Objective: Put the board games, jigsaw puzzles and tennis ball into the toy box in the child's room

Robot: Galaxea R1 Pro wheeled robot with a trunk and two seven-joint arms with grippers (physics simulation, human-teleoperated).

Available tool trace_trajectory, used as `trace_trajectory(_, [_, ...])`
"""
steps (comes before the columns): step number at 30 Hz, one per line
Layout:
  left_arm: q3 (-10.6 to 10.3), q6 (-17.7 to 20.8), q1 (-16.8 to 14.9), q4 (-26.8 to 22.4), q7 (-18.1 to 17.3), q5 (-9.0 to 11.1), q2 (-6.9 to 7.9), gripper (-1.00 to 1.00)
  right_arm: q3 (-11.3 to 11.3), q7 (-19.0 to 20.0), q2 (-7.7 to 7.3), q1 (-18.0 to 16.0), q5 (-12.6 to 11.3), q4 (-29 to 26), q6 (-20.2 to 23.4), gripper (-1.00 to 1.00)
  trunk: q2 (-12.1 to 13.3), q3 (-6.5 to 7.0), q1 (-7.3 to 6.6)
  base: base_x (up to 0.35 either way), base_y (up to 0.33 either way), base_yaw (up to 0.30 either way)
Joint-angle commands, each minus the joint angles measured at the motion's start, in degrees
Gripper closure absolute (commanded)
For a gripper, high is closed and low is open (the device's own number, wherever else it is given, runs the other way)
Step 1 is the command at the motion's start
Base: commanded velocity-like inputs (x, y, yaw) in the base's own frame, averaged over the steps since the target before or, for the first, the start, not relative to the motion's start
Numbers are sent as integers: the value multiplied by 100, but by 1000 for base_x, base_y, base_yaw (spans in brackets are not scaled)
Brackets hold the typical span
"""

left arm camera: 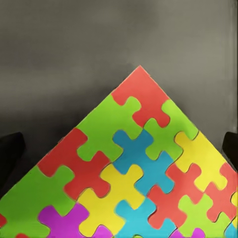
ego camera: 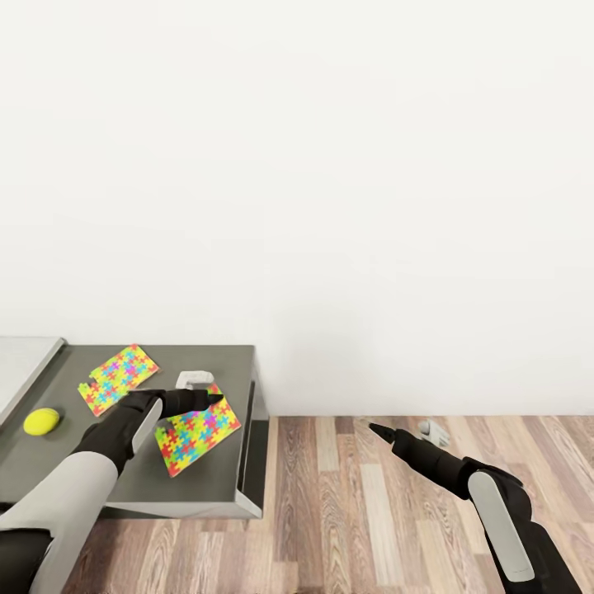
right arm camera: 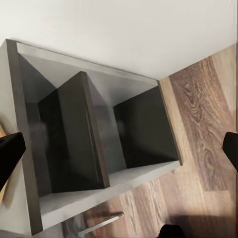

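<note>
The left claw (ego camera: pixel 216 399) is seen low at about eight o'clock in the head view, stretched over the dark grey tabletop (ego camera: pixel 223 367). It hovers above the nearer jigsaw puzzle (ego camera: pixel 196 430), which lies flat on the tabletop with one corner turned toward the claw. In the left wrist view that puzzle (left arm camera: pixel 134 173) is seen close up, its corner pointing between the two dark fingers (left arm camera: pixel 11 148) at the frame's edges. The fingers are spread wide apart and nothing is gripped between them; whether the sheet is touched cannot be told.

At nine o'clock from the left arm the tennis ball (ego camera: pixel 41 421) rests on the tabletop, well apart from both puzzles. Farther back, at about ten o'clock from the claw, the second jigsaw puzzle (ego camera: pixel 119 379) lies flat, apart from the first. Just beyond the claw, a small pale grey object (ego camera: pixel 194 379) sits on the tabletop between the two sheets. A paler grey surface (ego camera: pixel 25 363) adjoins the dark section at the far left.

The right claw (ego camera: pixel 375 429) is held at about four o'clock, above the wooden floor (ego camera: pixel 346 511), clear of the tabletop. In the right wrist view its fingers (right arm camera: pixel 10 153) are set wide apart with nothing between them, and a dark grey open shelf unit (right arm camera: pixel 94 148) with two compartments is seen against the white wall (ego camera: pixel 330 165).
</note>
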Motion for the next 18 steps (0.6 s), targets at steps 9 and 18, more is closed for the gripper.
trace_trajectory(9, [-4, 49, -7, -8, 6, 65, 7, -100, -10, 41, 2, -3, 33, -2, 30, -100, -11, -9, 3, -65, -110, 0])
trace_trajectory(18, [2, 49, -5, -8, 3, 65, 8, -100, -8, 41, 2, -4, 33, -2, 30, -100, -11, -9, 3, -128, -66, 0])
